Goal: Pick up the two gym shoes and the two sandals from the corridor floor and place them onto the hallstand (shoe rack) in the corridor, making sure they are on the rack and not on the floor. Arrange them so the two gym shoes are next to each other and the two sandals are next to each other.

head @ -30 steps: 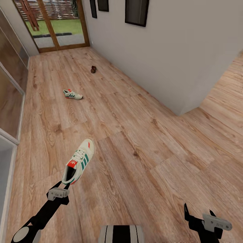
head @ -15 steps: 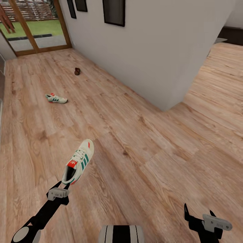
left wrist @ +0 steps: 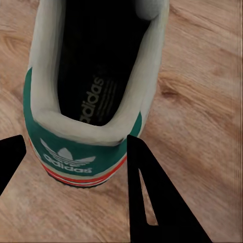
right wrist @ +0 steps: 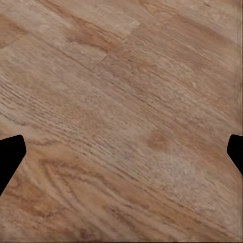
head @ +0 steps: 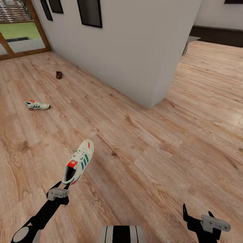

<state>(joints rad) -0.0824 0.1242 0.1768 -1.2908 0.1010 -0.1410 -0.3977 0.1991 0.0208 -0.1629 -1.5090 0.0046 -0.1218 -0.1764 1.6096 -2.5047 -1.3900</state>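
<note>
While the left hand grips a cream-white gym shoe by its heel, the shoe hangs above the corridor floor, toe pointing away from the robot and slightly to the right. From the left wrist view, the two dark fingers press either side of the green heel panel with its white trefoil logo, above an orange-red band, and the dark lining of the held gym shoe opens toward the camera. The left hand is thus closed on the heel.

Low at the right of the head view, the right hand hovers over bare planks with its fingers spread wide and nothing between them; the right wrist view shows only the dark tips of its fingers at the two edges, with wood grain beneath.

Farther off along the floor, to the left, the second gym shoe lies on its sole, green stripes and an orange-red patch visible. Beyond it, near the base of the white wall, rests a small dark brown sandal, too small to make out in detail. Dark framed pictures hang on that wall, and a wood-framed glass door closes the far end of the corridor.
</note>
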